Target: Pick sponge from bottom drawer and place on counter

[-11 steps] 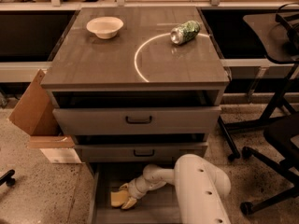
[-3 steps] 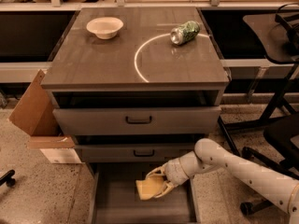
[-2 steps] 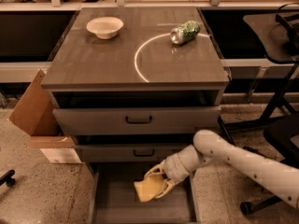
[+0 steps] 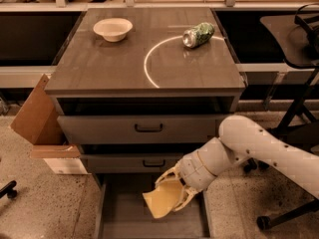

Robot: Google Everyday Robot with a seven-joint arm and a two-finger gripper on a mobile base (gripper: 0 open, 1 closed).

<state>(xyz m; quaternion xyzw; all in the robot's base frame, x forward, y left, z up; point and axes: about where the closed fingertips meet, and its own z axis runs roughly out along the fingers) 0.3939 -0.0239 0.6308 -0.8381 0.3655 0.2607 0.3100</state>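
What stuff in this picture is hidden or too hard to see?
All in the camera view:
- The bottom drawer: its front end is cut off by the picture's lower edge.
- The gripper, above that drawer, holds the sponge; its fingers cover the sponge's right part.
- The upper drawers are closed, so their insides are hidden.
- The can on the counter: label too small to read.
- The arm runs off the right edge.

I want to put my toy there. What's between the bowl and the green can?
Only bare counter with its white arc, camera view. The gripper holds the sponge over the bottom drawer.
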